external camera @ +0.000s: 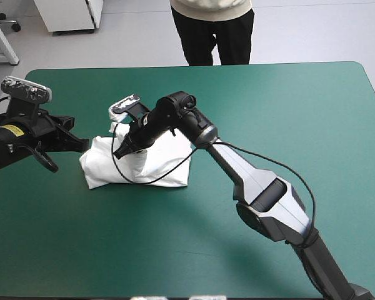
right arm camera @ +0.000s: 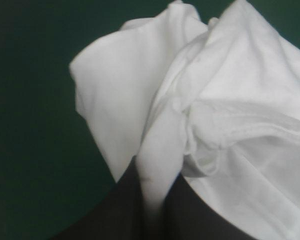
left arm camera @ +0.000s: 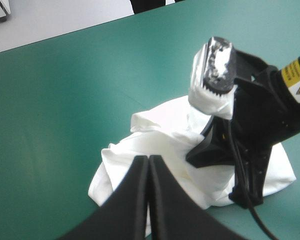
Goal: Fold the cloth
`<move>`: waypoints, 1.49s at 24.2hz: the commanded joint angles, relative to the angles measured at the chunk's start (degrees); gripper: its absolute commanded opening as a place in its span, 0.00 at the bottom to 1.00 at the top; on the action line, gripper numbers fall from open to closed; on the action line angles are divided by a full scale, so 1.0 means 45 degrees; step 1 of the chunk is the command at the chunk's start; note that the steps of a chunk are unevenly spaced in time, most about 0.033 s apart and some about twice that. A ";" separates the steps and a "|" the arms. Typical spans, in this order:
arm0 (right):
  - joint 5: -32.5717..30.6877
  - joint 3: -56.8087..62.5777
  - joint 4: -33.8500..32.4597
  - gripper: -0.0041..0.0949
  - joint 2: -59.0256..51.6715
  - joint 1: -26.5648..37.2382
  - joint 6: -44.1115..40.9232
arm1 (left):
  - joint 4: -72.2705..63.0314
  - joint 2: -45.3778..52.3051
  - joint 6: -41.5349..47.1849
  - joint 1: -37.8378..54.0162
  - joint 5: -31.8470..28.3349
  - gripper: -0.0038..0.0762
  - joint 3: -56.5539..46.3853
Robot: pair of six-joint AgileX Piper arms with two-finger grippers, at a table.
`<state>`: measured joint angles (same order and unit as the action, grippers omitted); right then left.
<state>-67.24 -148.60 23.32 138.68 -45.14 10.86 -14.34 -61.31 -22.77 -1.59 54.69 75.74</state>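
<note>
one white t-shirt [external camera: 165, 165] lies in a crumpled heap on the teal-green table [external camera: 269, 106], with an arm at either side of it. the right gripper [external camera: 120, 152] is up above the table, its black fingers all but closed with a fold of the t-shirt pinched between them. in the right wrist view the right gripper [right arm camera: 152, 167] shows this plainly: a narrow strip of white cloth runs down into the slit between the two fingers. ahead of the fingertips the t-shirt [right arm camera: 225, 90] rises in thick, rumpled folds, with a hemmed edge crossing to one side. beside the fingers, past the cloth's edge, the table [right arm camera: 25, 125] shows bare.

the left gripper [external camera: 78, 144] hovers just beside the heap, on the side away from the right arm, its tips pointing at the cloth. in the left wrist view the left gripper [left arm camera: 148, 160] has its fingers pressed together in a single pointed arch, with nothing between them. just ahead of those closed tips lies the t-shirt [left arm camera: 155, 132]. beyond it, over the heap, is the right gripper [left arm camera: 210, 150], its fingers holding up a fold of the cloth. whether the left fingertips touch the t-shirt i cannot tell; in the high view they appear to reach its near edge. the table [left arm camera: 65, 100] spreads wide to one side of the left fingers.
</note>
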 commanded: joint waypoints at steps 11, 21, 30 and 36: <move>0.0752 -0.0796 0.2144 0.67 -0.0750 -0.0639 0.2537 | -0.0321 -0.0161 0.0129 0.0017 -0.0738 0.04 0.0389; -0.0996 0.2957 -0.1117 0.41 -0.4185 0.0630 0.0155 | -0.0242 -0.0184 0.0152 0.0017 -0.0742 0.04 0.0389; 0.3077 1.3233 0.8255 0.43 -0.7475 0.4520 0.5846 | -0.0392 -0.0209 0.0153 0.0017 -0.0791 0.04 0.0389; 0.3417 1.4702 0.9893 0.66 -0.6684 0.4437 0.7437 | -0.0392 -0.0230 0.0153 0.0017 -0.0768 0.04 0.0389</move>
<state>-52.87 -82.24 61.90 109.88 -24.51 41.01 -14.51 -63.09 -22.73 -1.58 54.46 75.74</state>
